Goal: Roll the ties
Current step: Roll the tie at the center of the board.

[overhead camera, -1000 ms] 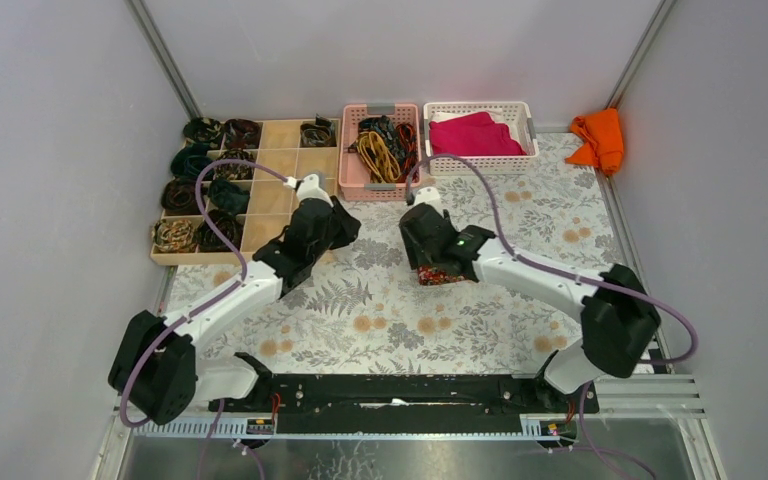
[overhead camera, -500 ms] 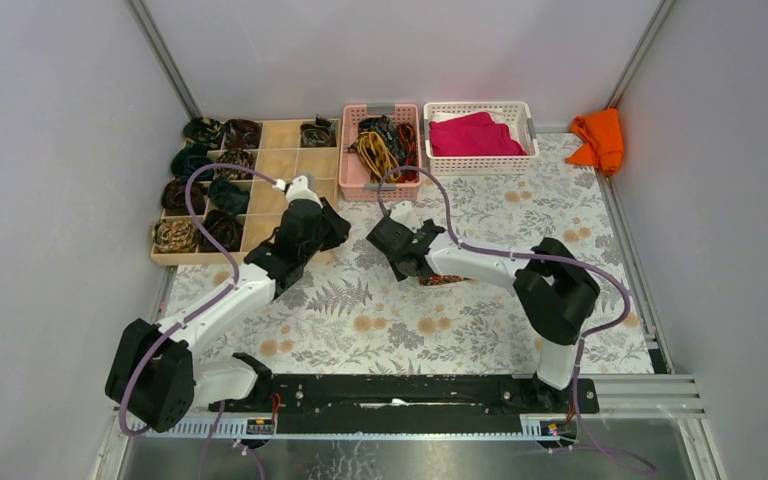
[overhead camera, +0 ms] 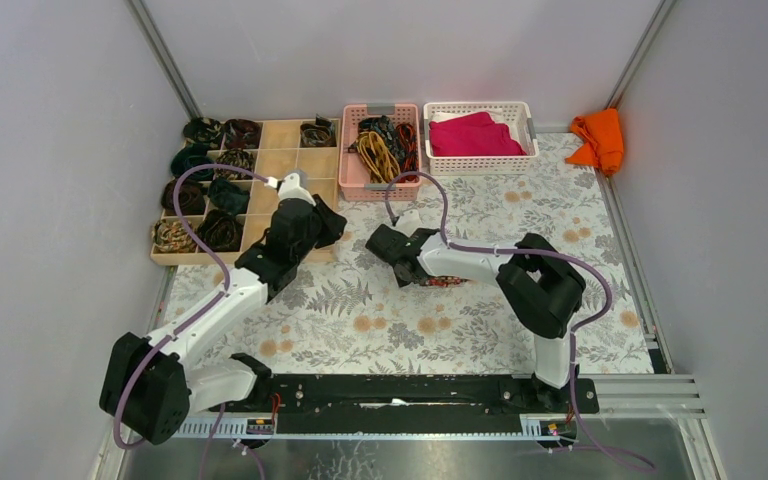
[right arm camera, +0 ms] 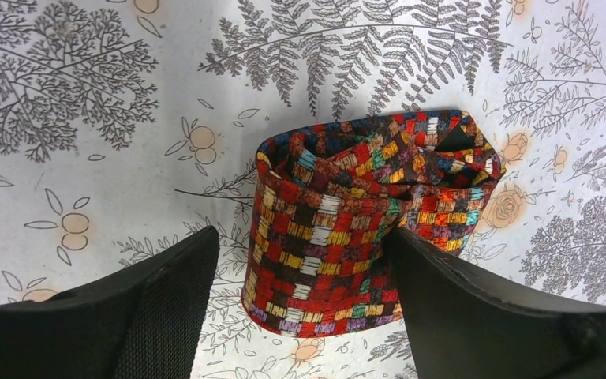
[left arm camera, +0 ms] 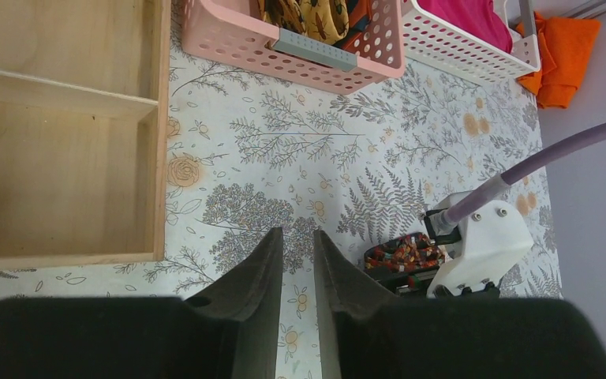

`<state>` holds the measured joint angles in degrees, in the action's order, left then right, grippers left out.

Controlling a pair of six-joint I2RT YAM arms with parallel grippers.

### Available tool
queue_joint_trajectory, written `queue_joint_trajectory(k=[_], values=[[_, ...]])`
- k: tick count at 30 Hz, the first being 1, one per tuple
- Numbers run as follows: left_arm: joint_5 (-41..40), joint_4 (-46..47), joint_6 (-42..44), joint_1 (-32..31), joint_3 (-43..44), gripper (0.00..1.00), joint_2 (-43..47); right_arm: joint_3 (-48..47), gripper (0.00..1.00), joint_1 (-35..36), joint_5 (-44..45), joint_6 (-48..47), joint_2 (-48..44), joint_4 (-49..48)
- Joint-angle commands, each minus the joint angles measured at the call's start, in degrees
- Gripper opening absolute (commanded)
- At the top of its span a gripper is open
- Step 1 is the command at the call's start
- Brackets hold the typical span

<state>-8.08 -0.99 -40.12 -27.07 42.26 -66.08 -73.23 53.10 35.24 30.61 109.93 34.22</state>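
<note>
The rolled tie [right arm camera: 339,237] sits on the worktop [right arm camera: 71,166], straddled by the spread right claw [right arm camera: 301,241]. It looks soft, light and likely to unroll, so pinch across the coil's sides. The left claw [left arm camera: 298,241] hovers narrowly parted, empty.

The tie [right arm camera: 347,229] shows small red, orange and dark checks; the tablecloth [right arm camera: 87,118], grey ferns on white.
</note>
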Motion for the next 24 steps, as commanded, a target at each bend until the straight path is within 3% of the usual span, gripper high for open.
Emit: queue_joint_trajectory(k=[1,11,14,19,24], values=[[0.6,-1.0,1.3,0.5,-0.5,0.27,1.0,0.4,0.85,-1.8,1.7,5.3,2.0,2.3],[0.4,-1.4,1.5,0.7,-0.4,0.25,1.5,2.4,0.67,-4.4,1.3,5.3,2.8,-0.7],[-1.0,-2.4,1.4,0.8,-0.3,0.19,2.9,2.7,0.60,-4.4,1.0,4.5,2.1,-1.7],[-6.5,-5.8,0.4,0.9,-0.1,0.12,6.0,4.7,0.52,-4.5,-3.6,2.5,-1.5,-8.0],[-9.2,-6.1,-0.3,1.0,-1.4,0.11,8.5,4.8,0.49,-4.6,-12.4,0.2,-3.8,-14.0]])
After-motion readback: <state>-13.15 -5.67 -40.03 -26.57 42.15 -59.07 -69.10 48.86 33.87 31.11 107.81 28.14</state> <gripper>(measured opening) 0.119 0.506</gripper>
